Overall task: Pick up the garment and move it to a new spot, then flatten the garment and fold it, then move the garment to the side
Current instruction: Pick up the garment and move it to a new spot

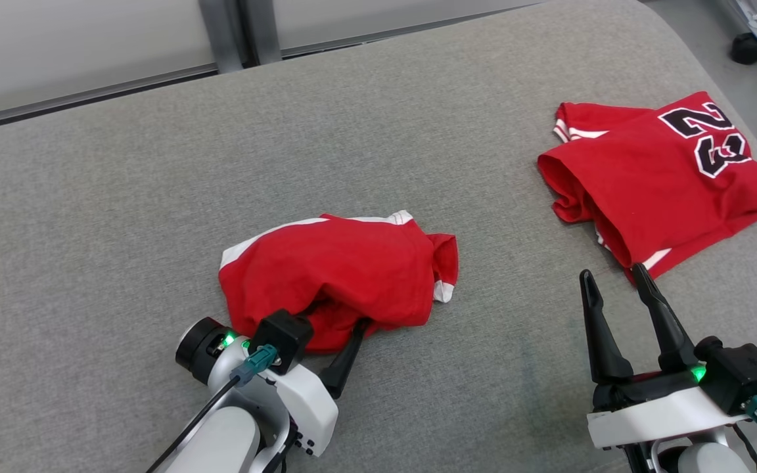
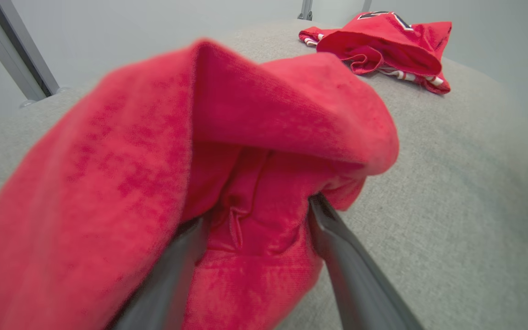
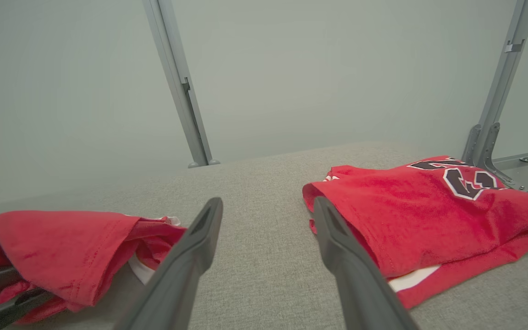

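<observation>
Two garments are counted on the grey fabric table [image 1: 155, 197]: a folded red number-23 jersey [image 1: 661, 177] at right and, mid-table, a crumpled red white-trimmed garment [image 1: 339, 276], laid lengthwise left-right, loosely straddled by the spread left gripper [image 2: 257, 215]; the right gripper [image 1: 613, 272] is held wide, empty.

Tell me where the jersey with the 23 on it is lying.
In the head view the numbered jersey lies on the grey surface at the right, just beyond the right gripper, apart from the crumpled red garment by the left gripper.

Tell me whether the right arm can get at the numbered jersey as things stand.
Probably yes. The right pincer stands open, its tips close to the near corner of the numbered jersey, and nothing lies between them.
</observation>
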### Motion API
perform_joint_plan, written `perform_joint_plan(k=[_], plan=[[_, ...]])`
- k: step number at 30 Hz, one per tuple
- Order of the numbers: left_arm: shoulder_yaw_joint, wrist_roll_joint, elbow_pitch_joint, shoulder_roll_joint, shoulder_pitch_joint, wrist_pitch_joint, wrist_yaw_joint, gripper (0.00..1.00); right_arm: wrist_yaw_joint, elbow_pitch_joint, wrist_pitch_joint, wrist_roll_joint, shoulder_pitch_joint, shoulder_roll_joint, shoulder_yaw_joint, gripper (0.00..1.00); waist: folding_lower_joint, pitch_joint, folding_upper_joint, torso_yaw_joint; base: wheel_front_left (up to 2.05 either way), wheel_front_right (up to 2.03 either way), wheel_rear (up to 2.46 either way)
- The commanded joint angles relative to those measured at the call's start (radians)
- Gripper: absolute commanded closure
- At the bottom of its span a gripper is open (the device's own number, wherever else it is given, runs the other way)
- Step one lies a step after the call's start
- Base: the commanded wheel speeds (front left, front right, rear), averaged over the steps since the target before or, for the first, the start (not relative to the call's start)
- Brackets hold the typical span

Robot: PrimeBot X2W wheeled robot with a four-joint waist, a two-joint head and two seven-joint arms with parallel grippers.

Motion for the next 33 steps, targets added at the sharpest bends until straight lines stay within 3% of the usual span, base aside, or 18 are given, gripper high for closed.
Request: perform_joint_plan(k=[1, 5, 10, 20, 26, 33], plan=[[-0.008, -0.017, -0.005, 0.015, -0.004, -0.019, -0.001, 0.0, 0.0, 0.009, -0.012, 0.006, -0.013, 0.002, -0.005, 0.0, 0.0, 0.008, 0.0, 0.012, 0.0, 0.0, 0.0], [-0.009, -0.039, -0.029, 0.019, 0.022, -0.043, -0.001, 0.0, 0.0, 0.016, -0.018, -0.001, -0.018, 0.001, -0.013, 0.0, 0.0, 0.0, 0.0, 0.042, 0.0, 0.0, 0.0], [0.028, -0.092, -0.113, 0.017, 0.094, -0.115, 0.022, 0.0, 0.0, 0.016, -0.011, -0.01, -0.011, -0.016, -0.032, 0.0, 0.0, -0.041, 0.0, 0.132, 0.0, 0.0, 0.0], [0.173, -0.142, -0.213, 0.055, 0.212, -0.189, 0.147, 0.0, 0.0, -0.018, 0.032, -0.027, 0.03, -0.045, -0.062, 0.0, 0.0, -0.121, 0.0, 0.268, 0.0, 0.0, 0.0], [0.247, -0.156, -0.256, 0.095, 0.258, -0.202, 0.187, 0.0, 0.0, -0.045, 0.061, -0.038, 0.073, -0.051, -0.075, 0.0, 0.0, -0.166, 0.0, 0.299, 0.0, 0.0, 0.0], [0.252, -0.139, -0.308, 0.122, 0.329, -0.193, 0.212, 0.0, 0.0, -0.064, 0.087, -0.045, 0.129, -0.05, -0.087, 0.0, 0.0, -0.212, 0.0, 0.289, 0.0, 0.0, 0.0]])
